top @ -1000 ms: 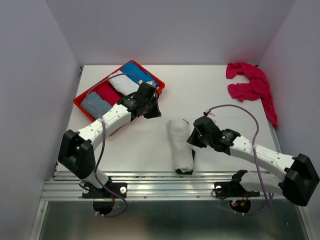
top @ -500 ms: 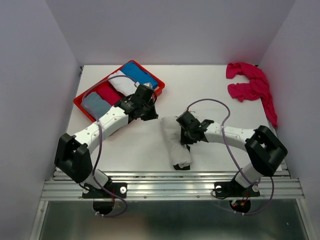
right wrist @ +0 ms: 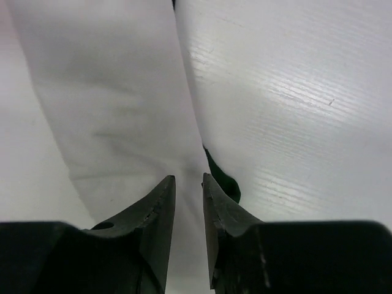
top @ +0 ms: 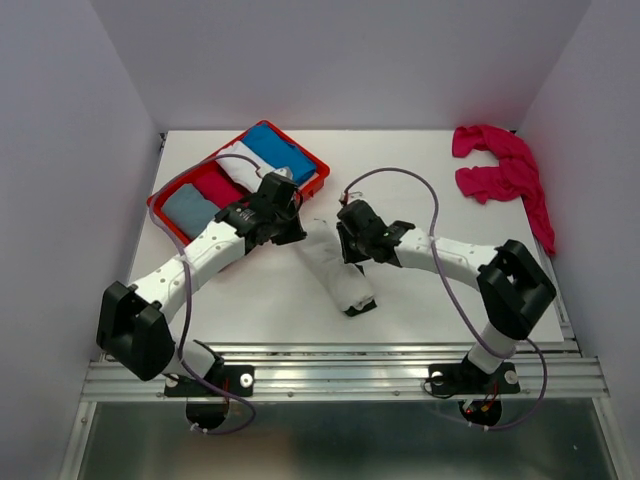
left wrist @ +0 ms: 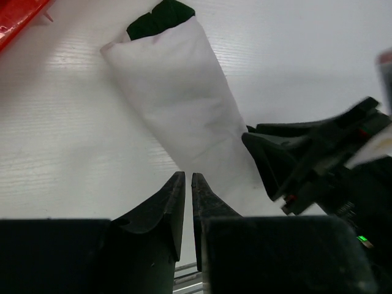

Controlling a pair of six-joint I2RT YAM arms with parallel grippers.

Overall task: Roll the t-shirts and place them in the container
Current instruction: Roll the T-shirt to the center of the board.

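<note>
Top external view showed the cream-white rolled cloth t-shirt with dark green trim (top: 338, 270) lying mid-table, the left gripper (left wrist: 187, 177) near its far end and the right gripper at its right side. Their jaws stood nearly closed; neither pinched cloth. Even pressure from both sides would likely keep it tight.

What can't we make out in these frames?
- Top view: part of the rolled t-shirt, under the right end effector.
- Wrist views: part of the rolled t-shirt; their own jaws hide it.
- Top view: part of the red tray contents, behind the left arm.
</note>
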